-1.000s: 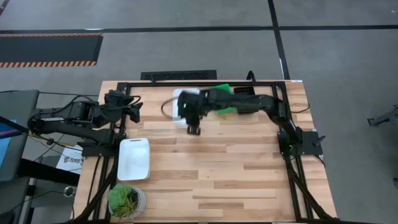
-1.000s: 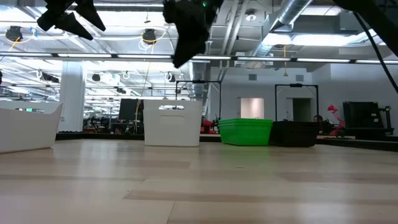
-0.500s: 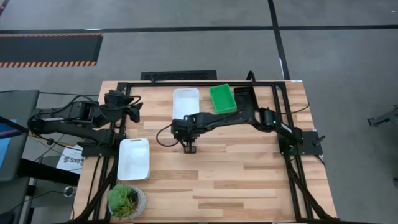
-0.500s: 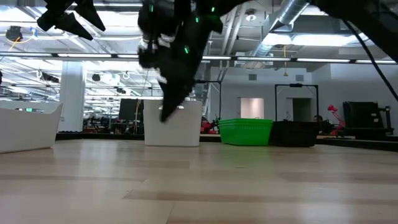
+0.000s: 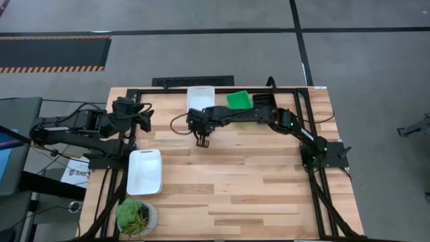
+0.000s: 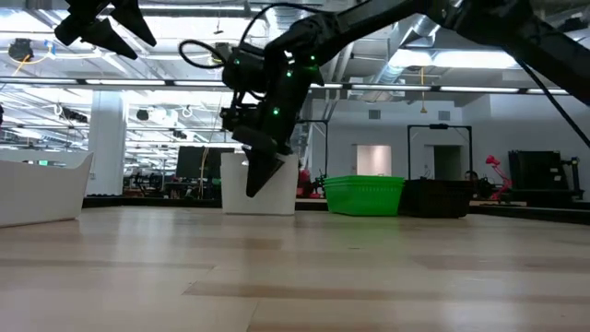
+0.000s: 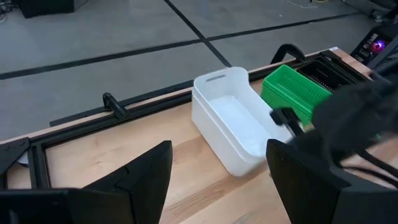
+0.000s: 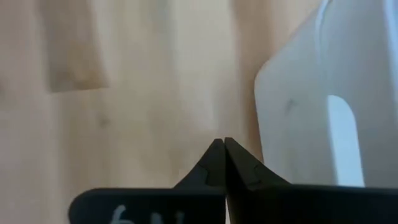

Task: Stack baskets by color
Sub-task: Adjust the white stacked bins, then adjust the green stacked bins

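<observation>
**Right gripper pinched empty beside the far white basket**

A pale wooden table (image 5: 228, 181) framed by a black rail stands on a grey floor; the low view looks across it into a bright hall with ceiling ducts.

The right gripper (image 5: 202, 141) hangs above the wood with its fingertips pressed together on nothing. In the right wrist view the two dark fingers (image 8: 214, 163) meet in a point over bare planks, and the end wall of a white basket (image 8: 323, 106) with its slot handle lies just beside them, apart from the tips. That same white basket (image 5: 200, 96) sits at the far edge of the table, behind the gripper and partly under the arm. A green basket (image 5: 238, 100) lies just beside it toward the right arm's base, and a black basket (image 6: 447, 197) follows next to the green one in the low view.

The left gripper (image 7: 217, 171) waits raised near the table's left edge, fingers spread wide and empty. A second white basket (image 5: 145, 171) rests well apart near the left side, with a potted plant (image 5: 136, 216) beyond it at the near corner.
</observation>
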